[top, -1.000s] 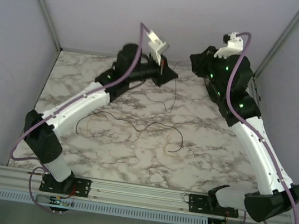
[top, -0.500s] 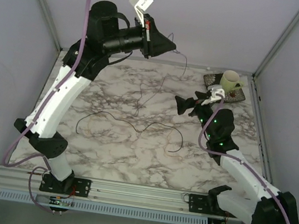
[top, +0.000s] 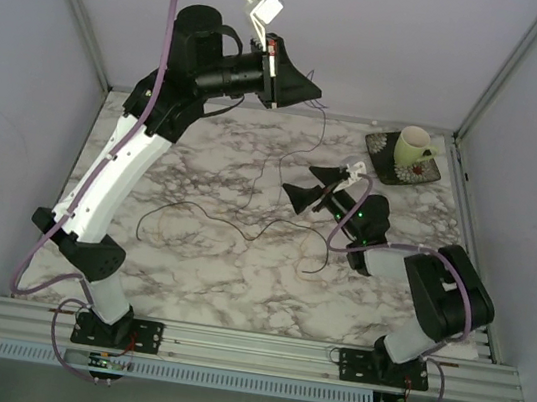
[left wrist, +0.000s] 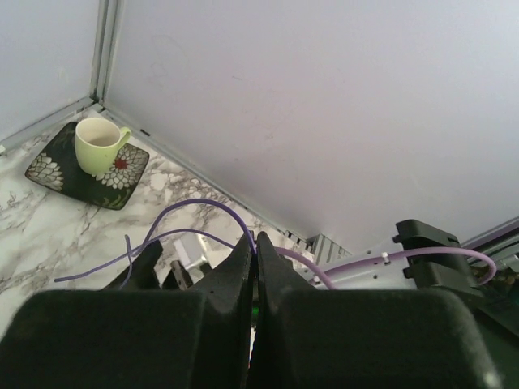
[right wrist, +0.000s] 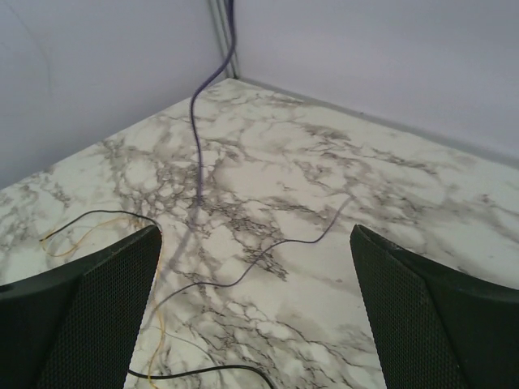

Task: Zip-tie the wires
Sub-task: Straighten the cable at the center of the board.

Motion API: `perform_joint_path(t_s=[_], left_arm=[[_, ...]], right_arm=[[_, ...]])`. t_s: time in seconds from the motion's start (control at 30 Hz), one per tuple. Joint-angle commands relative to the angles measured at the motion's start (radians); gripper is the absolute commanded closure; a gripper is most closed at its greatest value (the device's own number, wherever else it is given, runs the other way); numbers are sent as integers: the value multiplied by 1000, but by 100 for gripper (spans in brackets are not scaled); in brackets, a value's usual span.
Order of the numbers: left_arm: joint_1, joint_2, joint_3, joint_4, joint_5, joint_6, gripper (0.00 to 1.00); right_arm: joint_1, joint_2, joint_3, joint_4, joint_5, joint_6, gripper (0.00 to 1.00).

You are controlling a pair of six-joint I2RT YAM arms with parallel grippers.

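Since the earlier view, the right end effector (top: 303, 186) had swung left as its arm folded back. It hung low over the middle of the table (top: 187, 275), jaws sprung wide apart with nothing between them. The left end effector (top: 315, 95) had stayed raised near the back wall, clenched on one strand of the wires (top: 192, 206). I saw that strand drop from its tip to the table, where the others lay in loose curls. In the far right corner a pale green cup (top: 414, 145) stood upright on a dark flowered saucer (top: 424, 174); I could not tell what it held.
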Motion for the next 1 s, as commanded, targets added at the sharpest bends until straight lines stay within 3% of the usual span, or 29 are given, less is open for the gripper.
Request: perform_joint_path(t_s=[0.0, 0.43, 0.87, 0.97], left_arm=[[7, -34, 17, 31, 23, -21, 100], [11, -46, 18, 34, 33, -13, 100], [53, -95, 19, 61, 38, -26, 100], [68, -102, 19, 62, 40, -26, 100]], right_arm=[[13, 58, 51, 218, -81, 93, 1], [36, 90, 102, -7, -67, 92, 4], [55, 186, 143, -158, 0, 72, 28], [58, 190, 142, -184, -3, 72, 40]])
